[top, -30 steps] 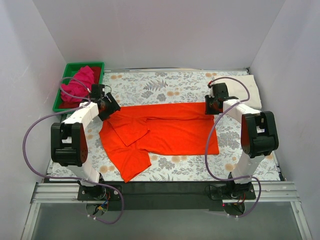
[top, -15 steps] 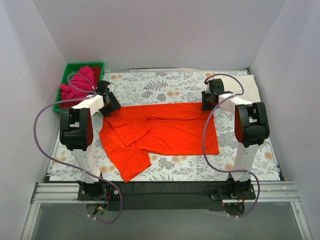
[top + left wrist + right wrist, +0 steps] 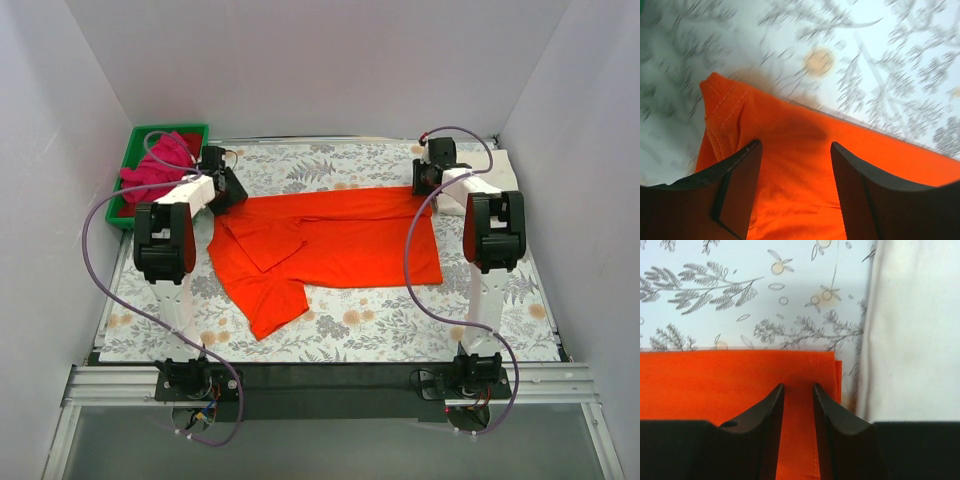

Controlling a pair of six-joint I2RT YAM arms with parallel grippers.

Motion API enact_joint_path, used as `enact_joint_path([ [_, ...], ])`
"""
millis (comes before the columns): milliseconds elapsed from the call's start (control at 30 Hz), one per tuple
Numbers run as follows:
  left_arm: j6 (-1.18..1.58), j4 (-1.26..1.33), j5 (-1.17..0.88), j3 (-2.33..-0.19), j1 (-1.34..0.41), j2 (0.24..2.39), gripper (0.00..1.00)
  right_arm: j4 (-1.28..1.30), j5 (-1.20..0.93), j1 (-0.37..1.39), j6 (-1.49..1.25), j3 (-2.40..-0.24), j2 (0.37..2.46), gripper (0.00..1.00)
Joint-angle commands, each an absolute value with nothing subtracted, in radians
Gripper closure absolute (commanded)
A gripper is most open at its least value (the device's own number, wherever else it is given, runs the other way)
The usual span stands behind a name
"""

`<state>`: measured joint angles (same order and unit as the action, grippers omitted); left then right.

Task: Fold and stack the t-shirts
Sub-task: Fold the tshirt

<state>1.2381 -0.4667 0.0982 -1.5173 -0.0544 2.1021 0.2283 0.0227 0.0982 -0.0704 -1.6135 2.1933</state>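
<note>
1. Find the orange-red t-shirt. It lies spread across the middle of the floral-covered desk, with its left part folded over itself.
2. Check the left pincer. It sits at the shirt's far left corner, its fingers spread with orange fabric lying flat between them.
3. Check the right pincer. Its fingers are nearly together over the shirt's far right hem.
4. Note the cream-white t-shirt just beside that hem.
5. Note the magenta-pink t-shirt, bunched in the green tray.
</note>
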Motion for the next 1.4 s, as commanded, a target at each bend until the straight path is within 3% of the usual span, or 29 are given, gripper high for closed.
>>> enact_joint_path([
  [0, 1.243, -0.502, 0.094, -1.589, -0.051, 2.203, 0.45, 0.298, 0.074, 0.063, -0.014, -1.702, 2.263, 0.68],
  [233, 1.23, -0.534, 0.089, -1.64, -0.066, 2.064, 0.36, 0.33, 0.008, 0.074, -0.02, -1.727, 2.152, 0.66],
  [400, 1.287, -0.584, 0.141, -1.537, -0.109, 1.823, 0.34, 0.328, -0.09, 0.09, -0.08, -1.612, 1.938, 0.53],
  [533, 1.357, -0.633, 0.179, -1.302, -0.164, 1.553, 0.34, 0.333, -0.107, 0.109, -0.13, -1.421, 1.755, 0.45],
  [833, 1.489, -0.712, 0.216, -0.849, -0.206, 1.186, 0.37, 0.428, -0.035, 0.11, -0.222, -1.016, 1.424, 0.43],
  [1067, 1.537, -0.621, 0.212, -0.718, -0.206, 1.213, 0.42, 0.407, 0.044, 0.109, -0.259, -0.78, 1.286, 0.45],
  [1367, 1.528, -0.525, 0.267, -0.709, -0.193, 1.348, 0.46, 0.377, 0.086, 0.106, -0.271, -0.712, 1.267, 0.48],
])
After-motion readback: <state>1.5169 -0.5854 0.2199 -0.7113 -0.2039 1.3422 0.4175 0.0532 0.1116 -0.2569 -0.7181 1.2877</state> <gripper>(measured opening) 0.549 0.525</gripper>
